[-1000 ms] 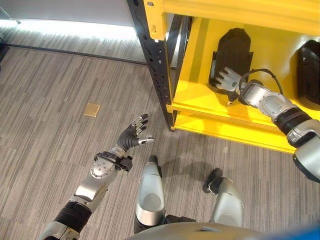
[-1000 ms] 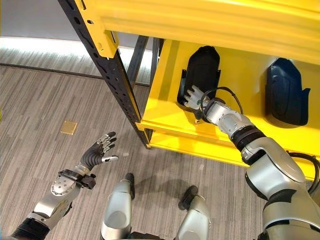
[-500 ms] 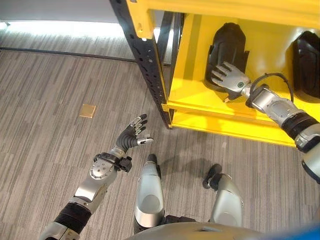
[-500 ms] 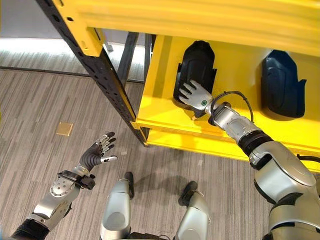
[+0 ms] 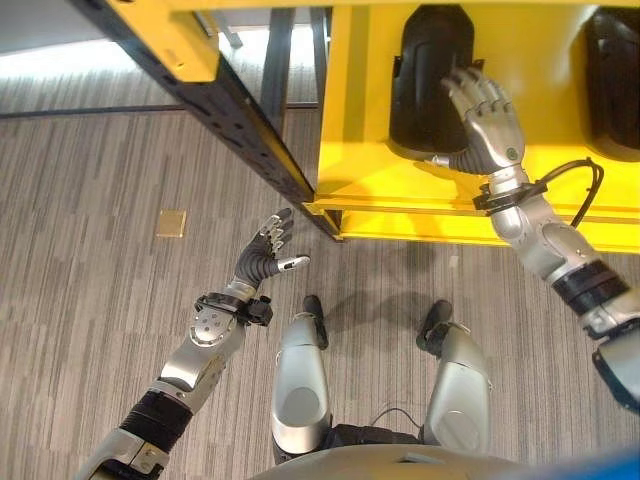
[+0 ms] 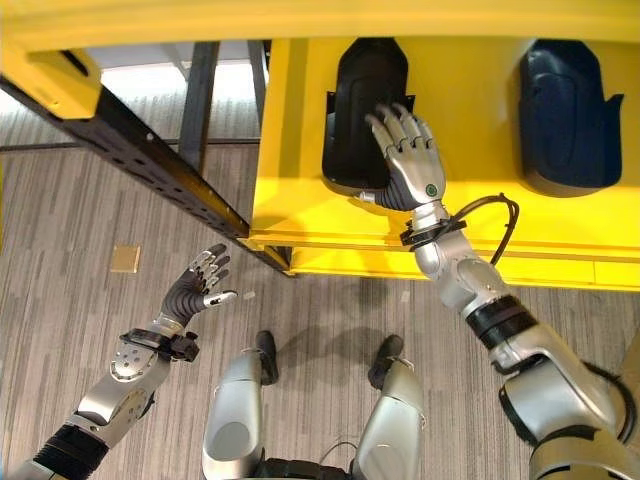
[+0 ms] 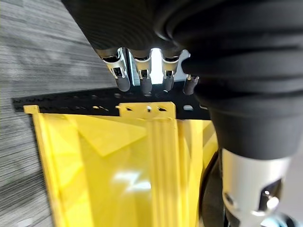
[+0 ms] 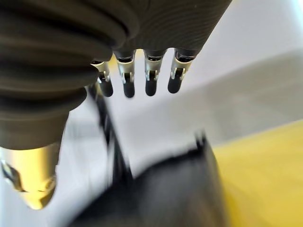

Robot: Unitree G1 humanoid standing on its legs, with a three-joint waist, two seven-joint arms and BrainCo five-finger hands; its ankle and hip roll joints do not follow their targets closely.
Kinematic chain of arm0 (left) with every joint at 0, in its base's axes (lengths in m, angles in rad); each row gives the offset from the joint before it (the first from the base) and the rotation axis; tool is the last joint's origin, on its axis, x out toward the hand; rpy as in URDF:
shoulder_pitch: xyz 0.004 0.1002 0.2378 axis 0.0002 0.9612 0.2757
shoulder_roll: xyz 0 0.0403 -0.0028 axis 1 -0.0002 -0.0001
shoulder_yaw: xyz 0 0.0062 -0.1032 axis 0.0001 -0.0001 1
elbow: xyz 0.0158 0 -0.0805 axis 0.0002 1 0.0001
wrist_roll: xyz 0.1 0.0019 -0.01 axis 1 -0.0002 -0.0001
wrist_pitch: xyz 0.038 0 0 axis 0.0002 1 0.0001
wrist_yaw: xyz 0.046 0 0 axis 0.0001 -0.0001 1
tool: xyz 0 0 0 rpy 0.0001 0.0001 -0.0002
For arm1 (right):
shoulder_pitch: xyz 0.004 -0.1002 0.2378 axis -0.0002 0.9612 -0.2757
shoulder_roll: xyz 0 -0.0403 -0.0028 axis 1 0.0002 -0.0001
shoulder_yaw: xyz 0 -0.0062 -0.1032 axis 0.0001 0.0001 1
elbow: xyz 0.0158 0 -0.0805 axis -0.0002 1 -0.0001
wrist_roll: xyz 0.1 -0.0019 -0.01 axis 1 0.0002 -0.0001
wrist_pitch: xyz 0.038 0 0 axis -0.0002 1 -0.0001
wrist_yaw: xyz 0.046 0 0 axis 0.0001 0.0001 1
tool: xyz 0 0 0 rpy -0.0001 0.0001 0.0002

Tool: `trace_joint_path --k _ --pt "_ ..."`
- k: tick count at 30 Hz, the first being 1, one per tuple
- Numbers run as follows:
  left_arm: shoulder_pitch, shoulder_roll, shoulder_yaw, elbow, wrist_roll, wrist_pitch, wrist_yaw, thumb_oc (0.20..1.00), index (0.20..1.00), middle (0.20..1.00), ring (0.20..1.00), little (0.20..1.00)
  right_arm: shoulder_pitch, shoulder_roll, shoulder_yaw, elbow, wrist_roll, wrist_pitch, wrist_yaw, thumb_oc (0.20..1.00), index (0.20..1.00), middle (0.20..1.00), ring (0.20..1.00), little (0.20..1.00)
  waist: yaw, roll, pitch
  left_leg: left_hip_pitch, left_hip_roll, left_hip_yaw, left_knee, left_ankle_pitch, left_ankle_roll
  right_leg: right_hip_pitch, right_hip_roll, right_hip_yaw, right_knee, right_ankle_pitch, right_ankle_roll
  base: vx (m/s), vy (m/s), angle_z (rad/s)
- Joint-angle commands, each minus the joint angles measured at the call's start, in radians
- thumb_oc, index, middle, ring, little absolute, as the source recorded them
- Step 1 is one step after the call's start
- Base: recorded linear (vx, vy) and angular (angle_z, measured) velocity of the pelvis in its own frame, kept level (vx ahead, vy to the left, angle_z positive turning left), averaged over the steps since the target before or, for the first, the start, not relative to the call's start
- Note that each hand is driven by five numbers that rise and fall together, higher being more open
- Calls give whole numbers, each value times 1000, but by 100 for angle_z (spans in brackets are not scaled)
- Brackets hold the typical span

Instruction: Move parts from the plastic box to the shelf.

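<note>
A black moulded part [image 6: 355, 110] lies flat on the yellow shelf [image 6: 300, 215]. My right hand [image 6: 408, 160] is raised in front of that part's right side, fingers straight and spread, holding nothing; whether it touches the part I cannot tell. In the right wrist view its fingers [image 8: 150, 78] point past the dark part [image 8: 165, 189]. A second black part [image 6: 565, 100] lies further right on the same shelf. My left hand [image 5: 265, 258] hovers open over the floor, left of the shelf, with nothing in it.
The shelf's black perforated post [image 5: 240, 110] runs diagonally at the shelf's left corner, close to my left hand. A small brass floor plate [image 5: 171, 222] lies in the grey carpet. The left wrist view looks at the yellow shelf frame [image 7: 118, 165].
The camera has shifted, so the shelf sits higher. My right hand has risen from the part's lower edge, fingers now straight over its right side. The left hand holds its pose.
</note>
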Motion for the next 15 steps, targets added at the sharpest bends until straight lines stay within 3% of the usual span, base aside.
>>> trace_joint_path --k 1,3,6,10,15 --pt "38 10 16 -128 -27 -30 53 1000 1000 1000 1000 1000 20 19 -104 -121 109 -93 -114 1000 1000 1000 1000 1000 -6 -15 -9 47 54 52 -100 68 1 36 -51 42 67 -66 97 49 142 -17" --pt "49 -32 38 -168 -89 -3 119 1000 1000 1000 1000 1000 201 63 -239 -399 145 -94 -95 1000 1000 1000 1000 1000 -63 -17 -13 84 58 86 -125 65 -1 57 -27 58 34 -62 91 47 156 -36" --pt "91 -58 64 -178 -121 -19 133 1000 1000 1000 1000 1000 353 58 -311 -496 166 -107 -64 1000 1000 1000 1000 1000 -100 -23 -24 128 65 122 -146 61 1 87 -9 69 4 -64 89 33 96 -27" --pt "124 -73 85 -177 -147 -26 134 1000 1000 1000 1000 1000 455 52 -354 -526 175 -147 -42 1000 1000 1000 1000 1000 -119 -29 -39 150 70 139 -163 64 2 104 1 71 -19 -61 88 15 33 -12" --pt "205 -79 157 -174 -181 -30 113 1000 1000 1000 1000 1000 616 37 -403 -502 328 -157 104 1000 1000 1000 1000 1000 -139 -47 -75 201 70 167 -215 80 3 152 29 67 -85 -51 81 2 11 -10"
